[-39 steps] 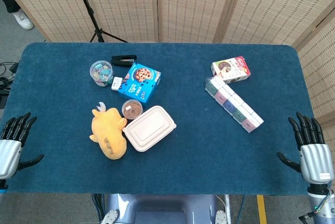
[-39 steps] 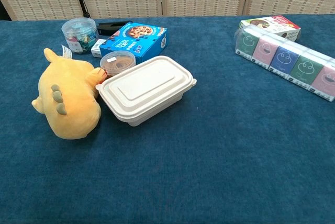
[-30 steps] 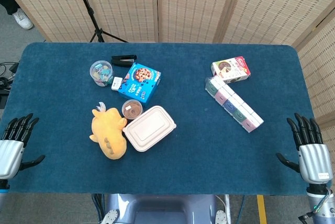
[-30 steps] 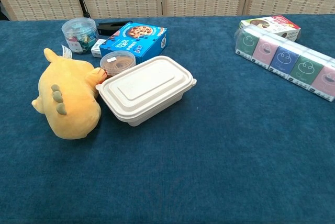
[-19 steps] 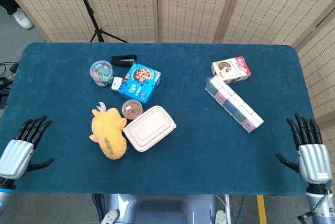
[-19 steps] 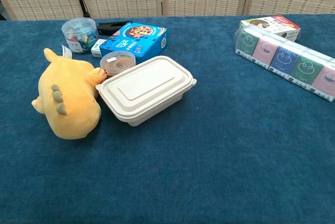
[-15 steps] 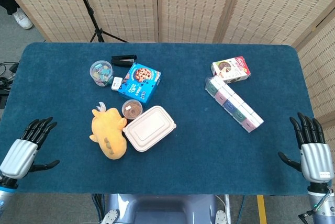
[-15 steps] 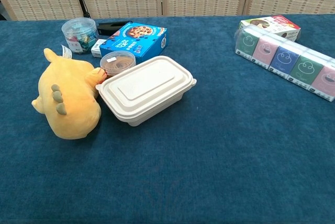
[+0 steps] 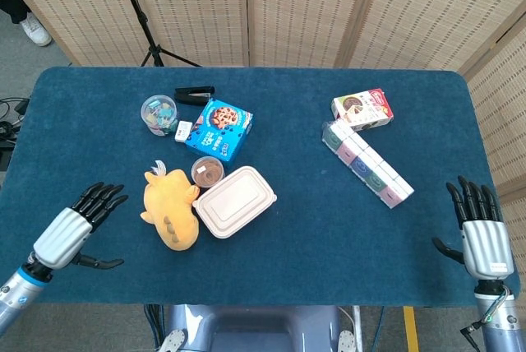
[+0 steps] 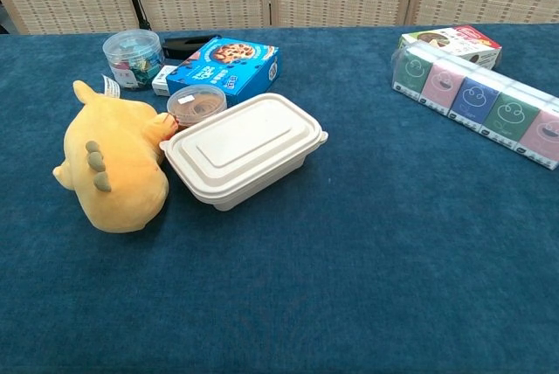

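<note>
A blue-covered table [image 9: 288,97] carries everything. Across its right half lies a long row of tissue packs [image 9: 367,163], running diagonally, with a small snack box [image 9: 362,109] touching its far end. On the left half sits a beige lidded food container [image 9: 234,201], and just beside it — touching its left edge — a yellow plush toy [image 9: 170,208] lies on its side. Behind the container stand a blue cookie box [image 9: 218,129], a small brown-lidded cup [image 9: 207,171] between box and plush, a clear round tub [image 9: 158,113] and a black stapler [image 9: 194,93].

The left hand [image 9: 72,229] hovers over the table's near left corner, fingers spread and holding nothing, near the plush toy but apart from it. The right hand [image 9: 477,235] is at the table's near right edge — also loose, fingers extended, nothing in it — nearest the tissue packs.
</note>
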You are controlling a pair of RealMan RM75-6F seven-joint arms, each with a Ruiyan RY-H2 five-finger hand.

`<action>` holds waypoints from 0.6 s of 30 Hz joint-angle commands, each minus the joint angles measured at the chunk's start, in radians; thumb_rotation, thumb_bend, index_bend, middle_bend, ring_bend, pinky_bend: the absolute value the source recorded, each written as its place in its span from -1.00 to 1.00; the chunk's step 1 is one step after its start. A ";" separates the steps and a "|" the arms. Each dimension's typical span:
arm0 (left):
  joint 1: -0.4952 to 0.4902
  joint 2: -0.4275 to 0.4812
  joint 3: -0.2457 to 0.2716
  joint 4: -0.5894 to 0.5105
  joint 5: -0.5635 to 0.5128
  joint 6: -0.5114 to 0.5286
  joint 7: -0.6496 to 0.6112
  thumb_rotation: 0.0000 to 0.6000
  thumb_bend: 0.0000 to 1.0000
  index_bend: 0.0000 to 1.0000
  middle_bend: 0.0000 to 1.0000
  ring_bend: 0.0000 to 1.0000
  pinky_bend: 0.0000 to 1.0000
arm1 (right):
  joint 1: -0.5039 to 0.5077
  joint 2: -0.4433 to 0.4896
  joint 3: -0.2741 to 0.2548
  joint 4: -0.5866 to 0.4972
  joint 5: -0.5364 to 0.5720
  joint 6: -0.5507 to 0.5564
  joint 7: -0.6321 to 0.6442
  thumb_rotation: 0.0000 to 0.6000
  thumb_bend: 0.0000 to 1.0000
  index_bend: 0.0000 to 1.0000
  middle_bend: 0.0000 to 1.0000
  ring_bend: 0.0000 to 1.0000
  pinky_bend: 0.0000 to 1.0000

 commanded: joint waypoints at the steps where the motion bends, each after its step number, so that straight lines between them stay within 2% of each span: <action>1: -0.065 -0.059 -0.021 0.064 0.024 -0.022 0.018 -0.81 -1.00 -1.00 -1.00 -1.00 -1.00 | 0.006 -0.007 0.007 0.010 0.016 -0.013 -0.006 1.00 -1.00 -1.00 -1.00 -1.00 -1.00; 4: -0.114 -0.110 -0.027 0.128 0.023 -0.049 -0.017 -0.97 -1.00 -1.00 -1.00 -1.00 -1.00 | 0.013 -0.014 0.014 0.021 0.034 -0.030 -0.010 1.00 -1.00 -1.00 -1.00 -1.00 -1.00; 10: -0.187 -0.221 -0.017 0.255 0.006 -0.127 -0.055 -0.98 -1.00 -1.00 -1.00 -1.00 -1.00 | 0.025 -0.023 0.024 0.036 0.064 -0.061 -0.017 1.00 -1.00 -1.00 -1.00 -1.00 -1.00; 18: -0.213 -0.327 0.003 0.426 -0.015 -0.118 -0.110 -0.98 -1.00 -1.00 -1.00 -1.00 -1.00 | 0.027 -0.024 0.024 0.042 0.076 -0.072 -0.009 1.00 -1.00 -1.00 -1.00 -1.00 -1.00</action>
